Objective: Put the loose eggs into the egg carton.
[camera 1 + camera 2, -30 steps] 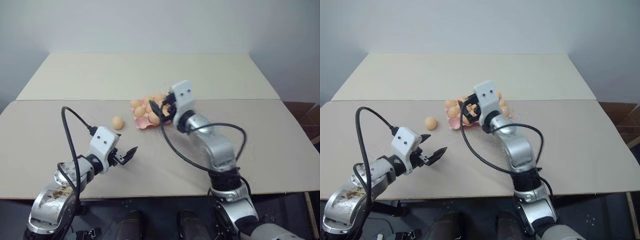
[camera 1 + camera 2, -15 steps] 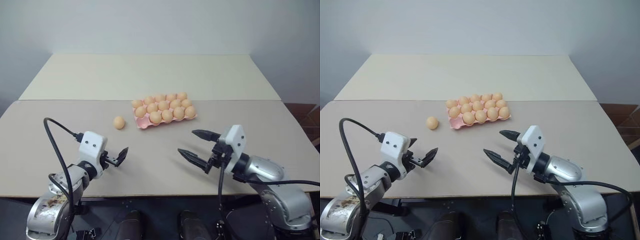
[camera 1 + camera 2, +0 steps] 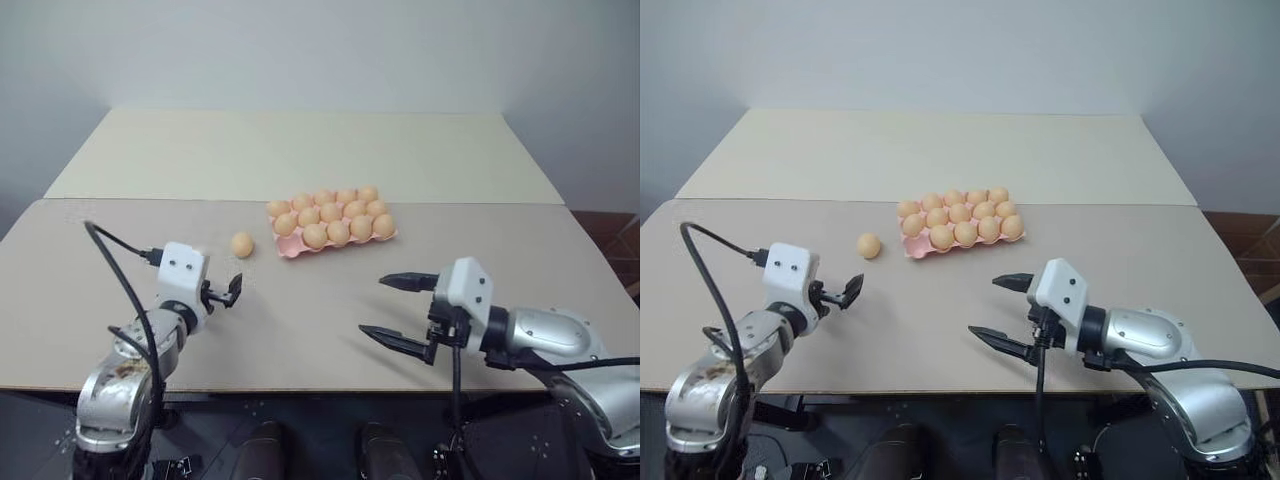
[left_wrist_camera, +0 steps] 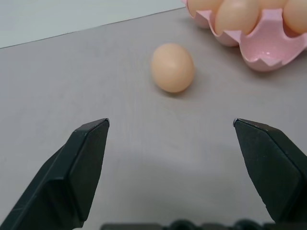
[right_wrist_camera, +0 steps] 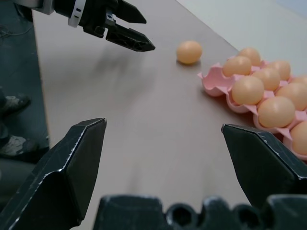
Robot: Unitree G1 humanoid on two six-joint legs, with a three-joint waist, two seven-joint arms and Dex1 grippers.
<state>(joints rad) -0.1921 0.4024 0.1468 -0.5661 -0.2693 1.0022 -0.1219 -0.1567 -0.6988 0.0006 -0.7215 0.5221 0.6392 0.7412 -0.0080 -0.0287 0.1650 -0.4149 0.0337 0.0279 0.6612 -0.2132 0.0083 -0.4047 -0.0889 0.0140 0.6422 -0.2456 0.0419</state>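
One egg (image 3: 242,244) lies loose on the desk (image 3: 300,330), just left of the carton (image 3: 331,232), whose near-left cup looks empty. The left tool (image 3: 228,293) points at it with fingers apart, likely lining up a grasp. The right tool (image 3: 398,312) hangs empty and spread, well short of the carton.

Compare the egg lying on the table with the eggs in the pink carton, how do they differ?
The loose egg lies alone on the bare table, left of the carton; the carton eggs sit packed in cups. The loose egg is directly ahead of the open left claw; the carton eggs lie further away. All share a tan-orange colour and oval shape.
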